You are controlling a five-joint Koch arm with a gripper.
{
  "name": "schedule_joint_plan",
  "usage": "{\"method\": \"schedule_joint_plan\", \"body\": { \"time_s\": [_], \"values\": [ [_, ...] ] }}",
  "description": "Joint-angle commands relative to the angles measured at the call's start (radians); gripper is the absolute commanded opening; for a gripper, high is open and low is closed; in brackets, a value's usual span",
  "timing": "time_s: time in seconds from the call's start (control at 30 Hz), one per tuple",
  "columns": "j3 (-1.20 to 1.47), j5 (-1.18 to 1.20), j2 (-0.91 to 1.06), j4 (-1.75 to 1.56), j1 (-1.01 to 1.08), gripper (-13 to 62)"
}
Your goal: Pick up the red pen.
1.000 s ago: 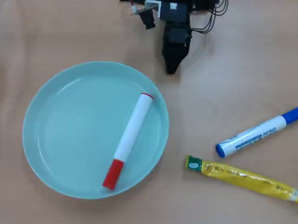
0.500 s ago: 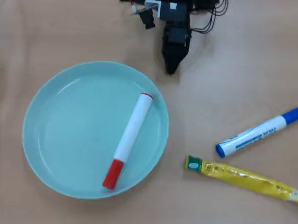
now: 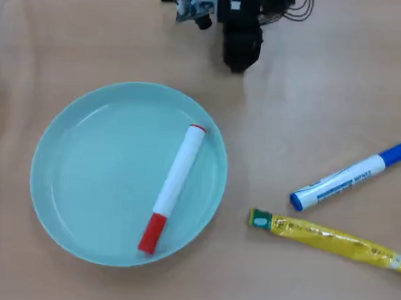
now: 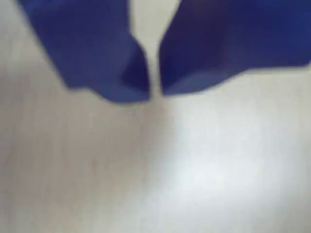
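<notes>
We see a pale wooden table [image 3: 338, 83] with a faint, fine grain, filling the overhead view from edge to edge. Directly on it, at the left of that view, sits a round light-teal plate [image 3: 71, 177]. To the right lie two things close together but apart: a white marker with a blue cap [image 3: 352, 175], slanting with its cap up to the right, and just below it a yellow tube-like packet with a green end [image 3: 327, 238], the green end pointing left towards the plate. In the wrist view the same wood [image 4: 155, 184] shows blurred and bare.
</notes>
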Motion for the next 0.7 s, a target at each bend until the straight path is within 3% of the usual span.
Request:
{"method": "schedule_joint_plan", "body": {
  "time_s": [0.0,0.67],
  "values": [
    [-0.123,-0.018,0.092,0.058,-0.048,-5.4],
    [-0.627,-0.058,0.092,0.388,-0.206,-5.5]
  ]
}}
